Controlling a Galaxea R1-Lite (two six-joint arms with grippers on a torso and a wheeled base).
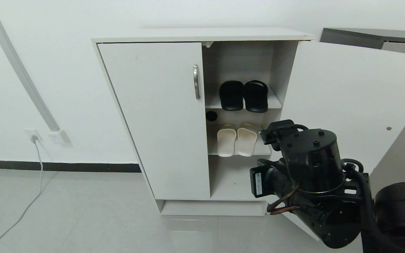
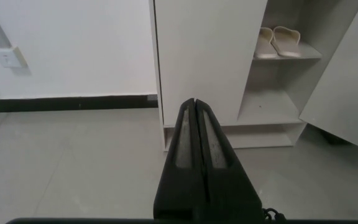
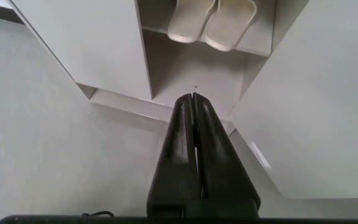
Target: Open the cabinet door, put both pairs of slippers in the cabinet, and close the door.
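Two pairs of slippers: both lie inside the cabinet (image 1: 202, 34). The black slippers (image 1: 243, 95) are on the upper shelf, and the white slippers (image 1: 237, 140) are on the shelf at 6 o'clock of them.
Right door (image 1: 350, 102): swung wide, at 3 o'clock of the opening.
Left door (image 1: 153, 119): shut, with its handle (image 1: 196, 82) just beside the opening.
Right gripper (image 3: 195, 102): clenched on nothing, pointing at the bottom compartment below the white pair, near the open door's lower edge.
Left gripper (image 2: 194, 107): clenched and empty, low over the floor, well apart from the cabinet at about 7 o'clock of it.
Step in hand: stowing looks done, so shutting the right door is the step left.
Next move: the right arm likely has to reach the open door's free edge or outer face. It would then sweep the door toward 9 o'clock until it sits flush with the left door, while keeping itself out of the closing gap.
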